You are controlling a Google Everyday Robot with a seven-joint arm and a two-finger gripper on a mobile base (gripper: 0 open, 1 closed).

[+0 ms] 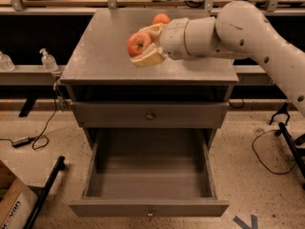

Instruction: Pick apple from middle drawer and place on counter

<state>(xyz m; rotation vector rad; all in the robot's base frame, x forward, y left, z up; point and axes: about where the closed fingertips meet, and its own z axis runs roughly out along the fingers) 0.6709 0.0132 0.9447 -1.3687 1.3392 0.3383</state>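
While the apple is pinched between the two fingers of the pincer, one finger behind it and one in front of it, it appears to be held just above the worktop, over the front half of the slab and slightly left of centre. The deciding relation is vertical: bare worktop lies directly below the apple, so the placing move is judged to call for a short straight descent, then a spreading of the fingers. The arm is reached in from the right, with the pincer pointed leftward. An orange is seen on the worktop just behind the pincer, toward the rear edge. The bare area below and to the left is judged the safer landing zone, since a round fruit may roll once released. The middle drawer is pulled open below, and nothing is seen inside it. No brand or label is seen on the task items. Lettering is printed on a cardboard box at the lower left, but it is cut off and cannot be read with certainty.
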